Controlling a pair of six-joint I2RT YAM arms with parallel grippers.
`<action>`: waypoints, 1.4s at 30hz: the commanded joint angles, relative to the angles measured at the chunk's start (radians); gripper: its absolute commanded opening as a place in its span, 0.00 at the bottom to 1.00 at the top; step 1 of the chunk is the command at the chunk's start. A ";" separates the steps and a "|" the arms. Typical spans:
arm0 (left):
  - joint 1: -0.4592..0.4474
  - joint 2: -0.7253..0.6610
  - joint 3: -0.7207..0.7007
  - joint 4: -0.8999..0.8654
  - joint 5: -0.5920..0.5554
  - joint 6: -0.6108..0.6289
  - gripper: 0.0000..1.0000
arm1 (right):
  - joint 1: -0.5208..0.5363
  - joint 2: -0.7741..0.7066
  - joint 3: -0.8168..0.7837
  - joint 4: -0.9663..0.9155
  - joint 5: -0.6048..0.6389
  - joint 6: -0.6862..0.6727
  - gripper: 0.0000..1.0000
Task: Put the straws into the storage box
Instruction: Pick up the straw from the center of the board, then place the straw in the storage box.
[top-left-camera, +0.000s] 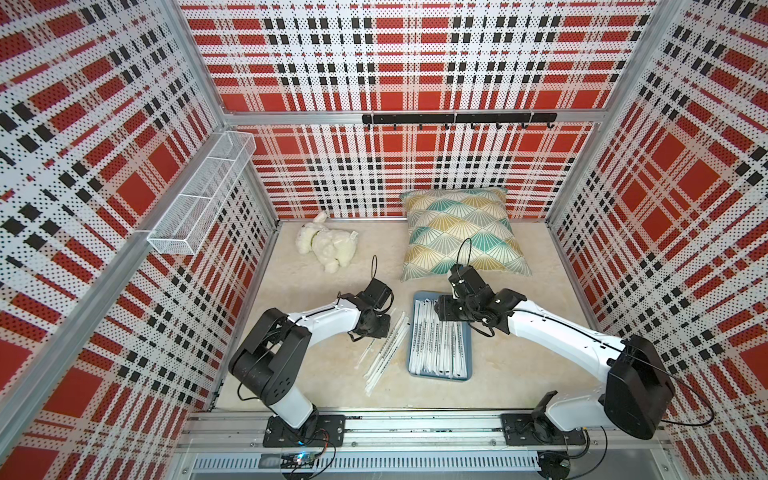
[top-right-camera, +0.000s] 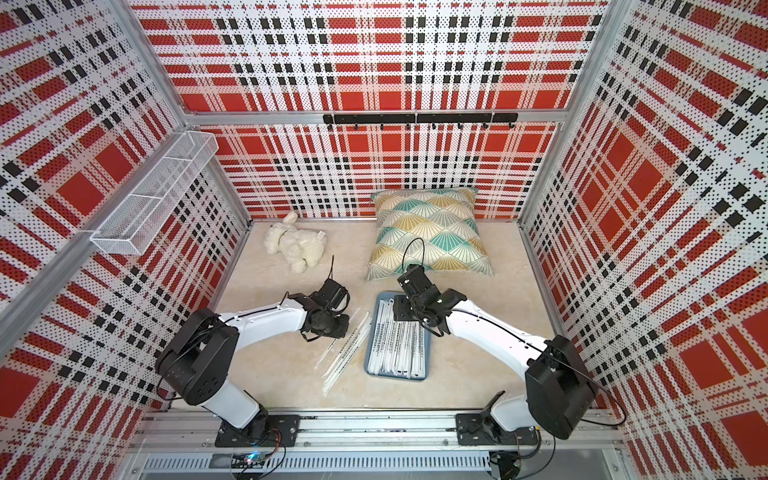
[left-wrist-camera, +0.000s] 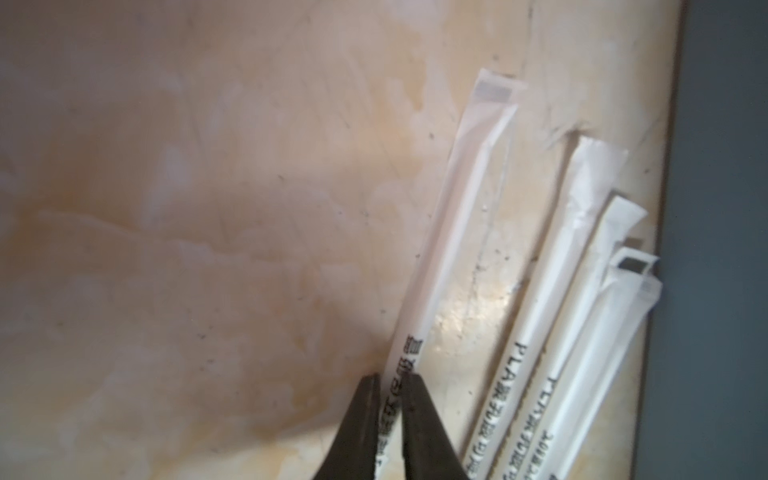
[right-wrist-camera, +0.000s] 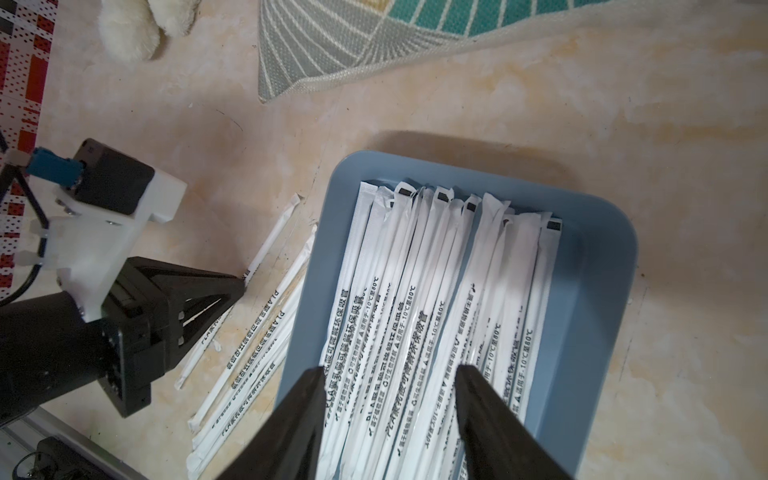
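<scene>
Seemingly nearly done: a few loose straws (top-left-camera: 384, 353) fan across the floor (top-left-camera: 316, 374) just left of the box (top-left-camera: 437, 377), and the left gripper (left-wrist-camera: 390, 380) clamps the outermost straw (left-wrist-camera: 457, 216), likely because it lies clear of its neighbours. Inside the box, most straws (top-left-camera: 436, 345) lie lengthwise, the only way they fit. Over the box's far end the right gripper (right-wrist-camera: 390, 369) hangs with jaws apart, empty, perhaps ready to tidy. Beyond the box sits a pillow (top-left-camera: 461, 232).

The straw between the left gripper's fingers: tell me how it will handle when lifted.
Probably light: the straw is thin, in a flat paper wrapper. Pinched near mid-length by the left gripper, it should stay straight, though the empty wrapper end may flop. It might swivel in the narrow grip.
</scene>
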 joint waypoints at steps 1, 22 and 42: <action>0.012 0.011 -0.015 0.002 -0.023 0.011 0.13 | 0.010 0.007 0.037 -0.004 0.007 -0.007 0.57; -0.170 -0.120 0.248 -0.048 -0.080 -0.220 0.00 | -0.012 -0.024 0.061 -0.045 0.068 -0.032 0.56; -0.358 0.101 0.106 0.249 -0.209 -0.484 0.00 | -0.055 -0.063 0.016 -0.027 0.037 -0.029 0.56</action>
